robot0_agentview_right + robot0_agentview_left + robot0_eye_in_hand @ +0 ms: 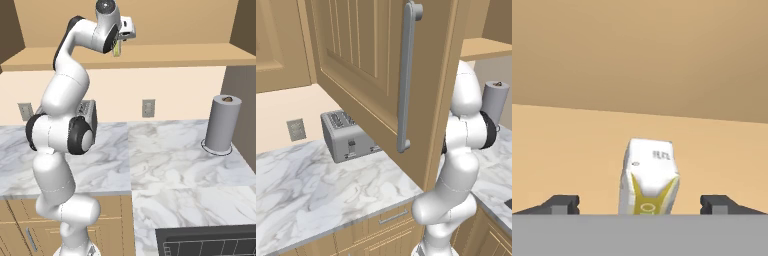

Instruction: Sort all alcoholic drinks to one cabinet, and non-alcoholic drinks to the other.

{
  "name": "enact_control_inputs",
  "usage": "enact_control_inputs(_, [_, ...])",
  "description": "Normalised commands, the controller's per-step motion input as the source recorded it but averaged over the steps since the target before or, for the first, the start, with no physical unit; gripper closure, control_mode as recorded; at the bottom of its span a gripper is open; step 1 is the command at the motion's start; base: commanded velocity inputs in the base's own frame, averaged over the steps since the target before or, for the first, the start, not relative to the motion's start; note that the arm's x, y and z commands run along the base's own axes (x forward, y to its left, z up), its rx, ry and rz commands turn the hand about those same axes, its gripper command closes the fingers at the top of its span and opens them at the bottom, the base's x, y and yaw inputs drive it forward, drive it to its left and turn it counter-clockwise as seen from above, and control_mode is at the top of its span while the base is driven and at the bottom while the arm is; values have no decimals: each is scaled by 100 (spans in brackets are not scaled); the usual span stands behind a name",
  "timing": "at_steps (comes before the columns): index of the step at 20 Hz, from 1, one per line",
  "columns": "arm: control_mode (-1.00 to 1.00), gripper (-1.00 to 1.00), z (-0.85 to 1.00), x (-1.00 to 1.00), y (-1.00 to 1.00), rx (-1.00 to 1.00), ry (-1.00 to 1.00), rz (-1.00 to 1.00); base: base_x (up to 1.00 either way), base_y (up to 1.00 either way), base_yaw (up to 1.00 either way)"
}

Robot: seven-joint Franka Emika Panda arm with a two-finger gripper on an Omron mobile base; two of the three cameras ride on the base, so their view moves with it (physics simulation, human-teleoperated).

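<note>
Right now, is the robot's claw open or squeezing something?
Gripper: open, fingers apart on either side of the white carton in the cabinet, not squeezing it.

White carton (649, 182): small dark print on the upper face, too blurred to read. Yellow markings low on the front, perhaps a round letter or figure, cut off at the bottom. Nothing else legible.
</note>
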Motion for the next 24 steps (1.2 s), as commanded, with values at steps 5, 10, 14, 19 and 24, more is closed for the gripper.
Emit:
enact_control_inputs(5, [-100,-100,0,-4,0,0,-5,0,0,0,0])
enact_control_inputs(10, [-100,-100,0,-29,-2,1,-1,-1,0,0,0])
enact_control_inputs(14, [-100,-100,-8,-54,-1,0,0,-1,0,0,0])
enact_control_inputs(19, [-100,-100,-10,-53,0,0,0,0,0,0,0])
enact_control_inputs(24, [-100,-100,-10,-42,0,0,-3,0,0,0,0])
